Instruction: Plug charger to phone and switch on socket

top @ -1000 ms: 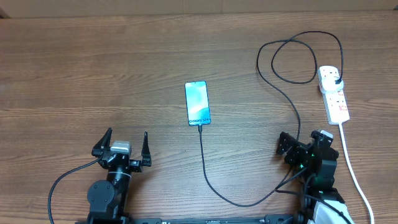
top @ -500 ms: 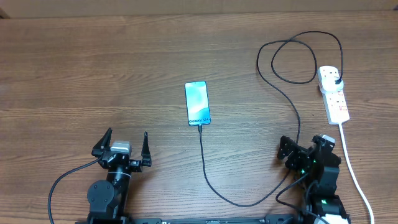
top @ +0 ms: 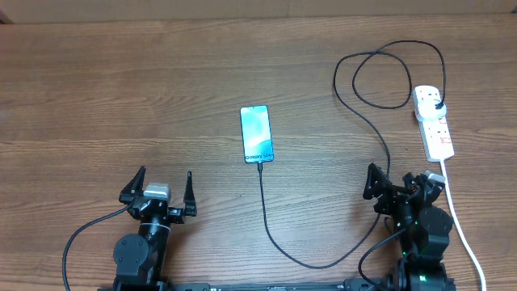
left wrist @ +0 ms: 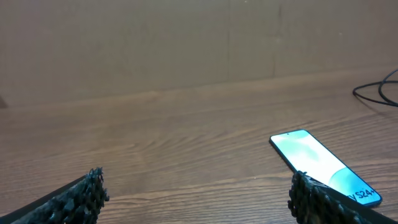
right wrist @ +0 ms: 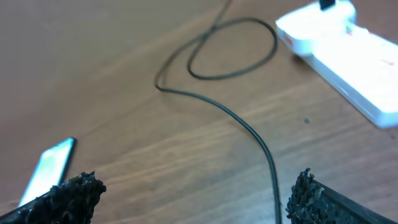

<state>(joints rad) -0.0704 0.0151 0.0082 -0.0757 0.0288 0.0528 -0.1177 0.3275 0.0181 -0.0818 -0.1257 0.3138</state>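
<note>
The phone (top: 256, 134) lies flat mid-table, screen lit. The black charger cable (top: 266, 218) meets the phone's near short edge, curves right, loops at the back and ends in a black plug (top: 437, 103) seated in the white socket strip (top: 434, 123). My left gripper (top: 163, 184) is open and empty, near the front edge, left of the phone. My right gripper (top: 401, 183) is open and empty, near the front right beside the cable. The left wrist view shows the phone (left wrist: 323, 165). The right wrist view shows the cable (right wrist: 249, 130), the strip (right wrist: 348, 62) and the phone (right wrist: 46, 171).
The strip's thick white cord (top: 457, 220) runs from its near end past my right arm to the front edge. The wooden table (top: 121, 89) carries nothing else. A plain wall (left wrist: 186, 43) stands behind the table.
My right arm has risen, and its gripper has turned slightly. The left arm, phone, cable and strip have not moved.
</note>
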